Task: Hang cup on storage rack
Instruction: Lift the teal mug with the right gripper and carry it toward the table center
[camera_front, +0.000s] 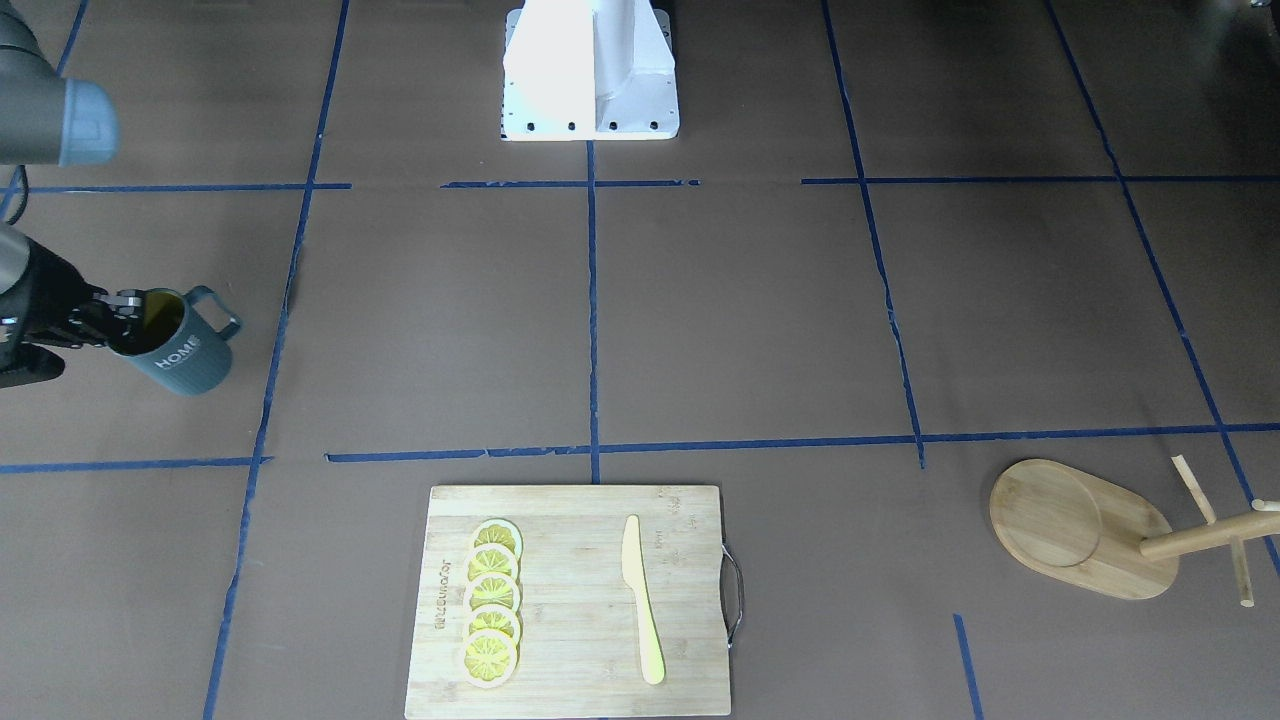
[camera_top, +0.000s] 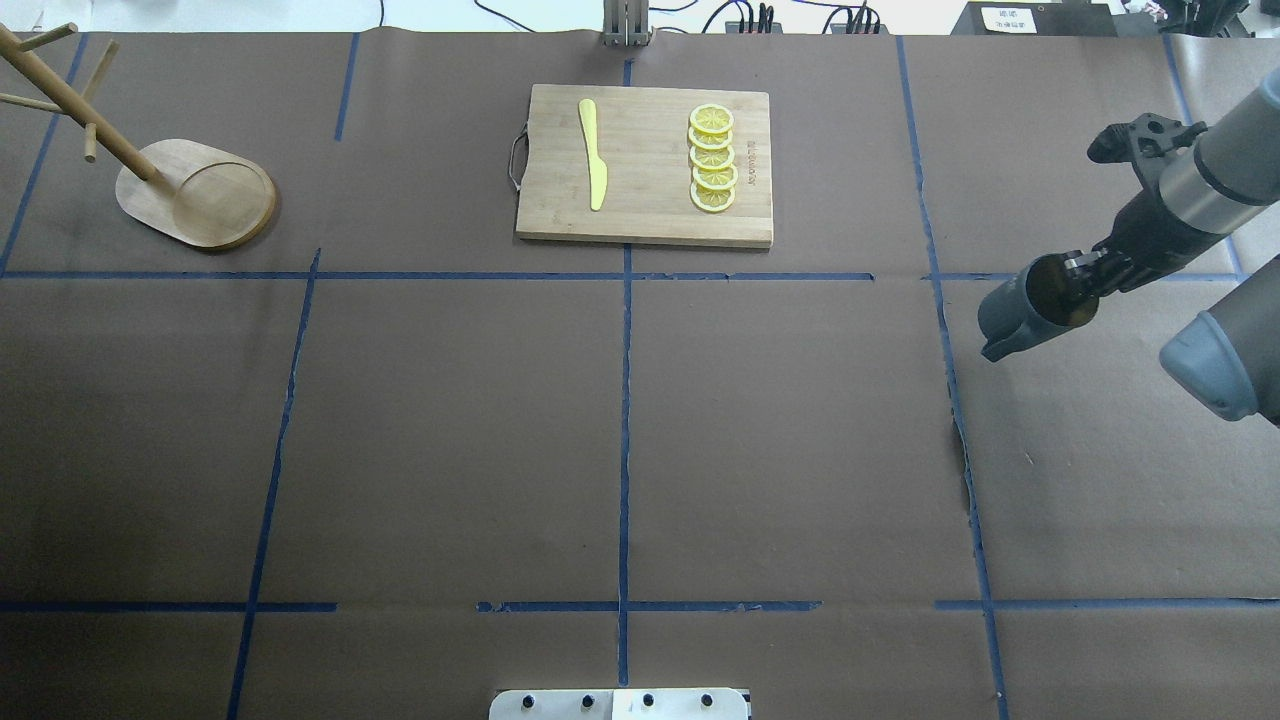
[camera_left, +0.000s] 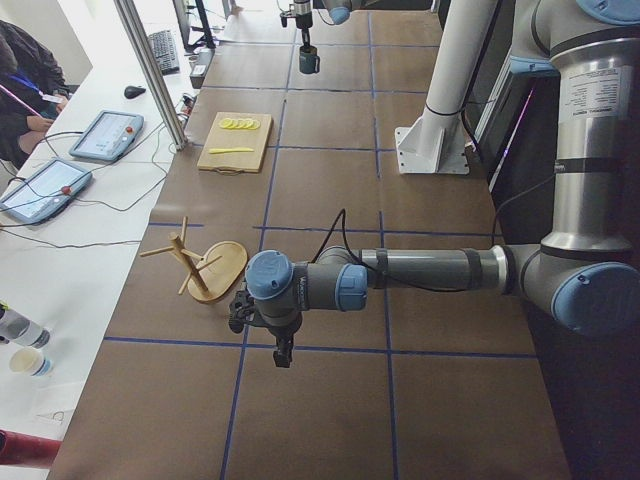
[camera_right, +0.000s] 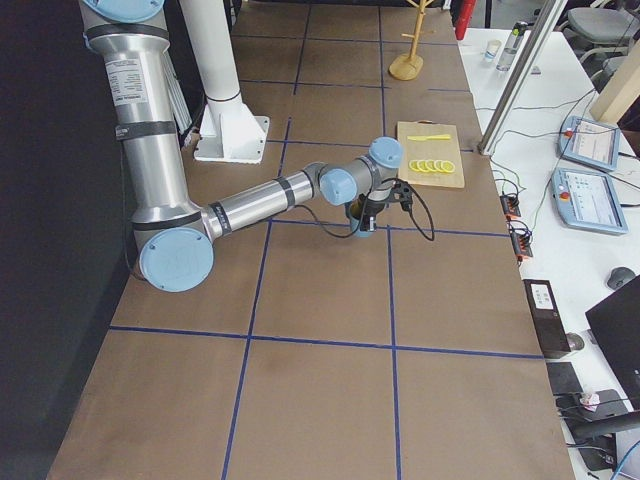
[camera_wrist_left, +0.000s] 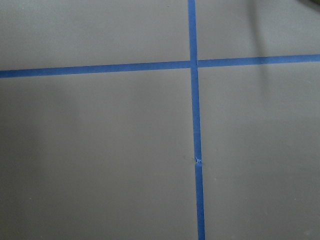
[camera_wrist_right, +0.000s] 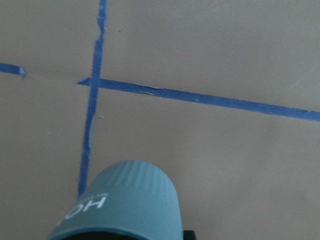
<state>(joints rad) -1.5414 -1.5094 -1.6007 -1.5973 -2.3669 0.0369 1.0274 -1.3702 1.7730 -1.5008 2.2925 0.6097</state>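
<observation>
The dark teal cup (camera_front: 185, 355) with white "HOME" lettering is held tilted, mouth towards the arm, just above the table at its right end. My right gripper (camera_front: 118, 305) is shut on its rim, one finger inside; the handle points away from the gripper. The cup also shows in the overhead view (camera_top: 1025, 308) and in the right wrist view (camera_wrist_right: 125, 205). The bamboo storage rack (camera_top: 200, 195) stands at the far left corner, its pegs bare. My left gripper (camera_left: 283, 355) hangs over the table next to the rack (camera_left: 205, 268); it shows only in the left side view, so I cannot tell if it is open.
A bamboo cutting board (camera_top: 645, 220) with several lemon slices (camera_top: 712, 158) and a yellow knife (camera_top: 594, 152) lies at the table's far middle. The robot's white base (camera_front: 590, 75) stands at the near middle edge. Blue tape lines cross the brown table cover.
</observation>
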